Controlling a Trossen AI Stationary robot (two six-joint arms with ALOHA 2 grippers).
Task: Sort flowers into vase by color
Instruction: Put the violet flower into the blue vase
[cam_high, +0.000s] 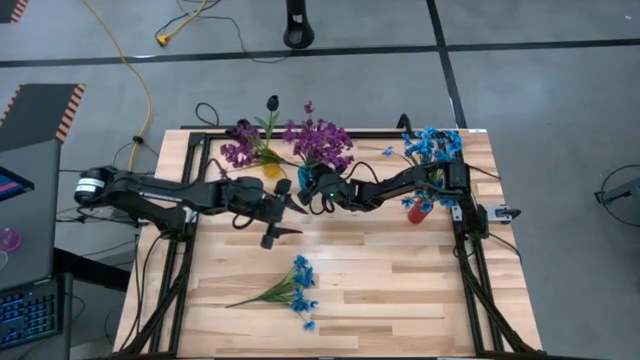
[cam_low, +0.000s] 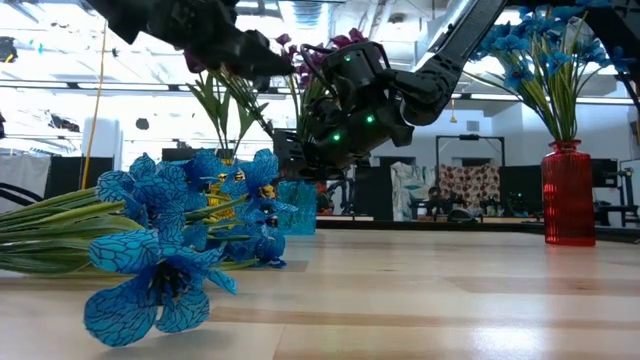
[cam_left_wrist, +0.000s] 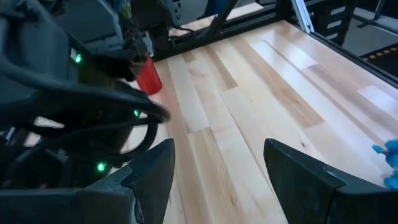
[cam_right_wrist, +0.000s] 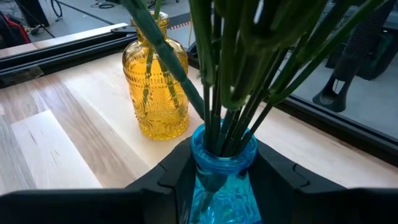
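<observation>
My right gripper (cam_high: 308, 184) reaches in from the table's right and is shut on a blue glass vase (cam_right_wrist: 222, 163) that holds purple flowers (cam_high: 320, 142). Beside it stands a yellow vase (cam_right_wrist: 154, 87) with purple and dark blossoms (cam_high: 242, 148). A red vase (cam_high: 417, 210) at the right holds blue flowers (cam_high: 432, 146). A bunch of blue flowers (cam_high: 297, 285) lies flat on the table near the front. My left gripper (cam_left_wrist: 217, 177) hangs open above bare table, left of the blue vase, with nothing between its fingers. My right gripper pinches the blue vase between its two fingers, one on each side of the body just below the neck (cam_right_wrist: 198, 167). The fingers come nearly level from the table's right. The vase stands upright with its base (cam_low: 297, 228) on the table.
A black frame rail (cam_high: 470, 235) runs along the table's right side, and another (cam_high: 190, 190) runs along its left. Bare wood (cam_high: 400, 290) lies at the near right. In the low view the lying blue flowers (cam_low: 170, 245) fill the near left.
</observation>
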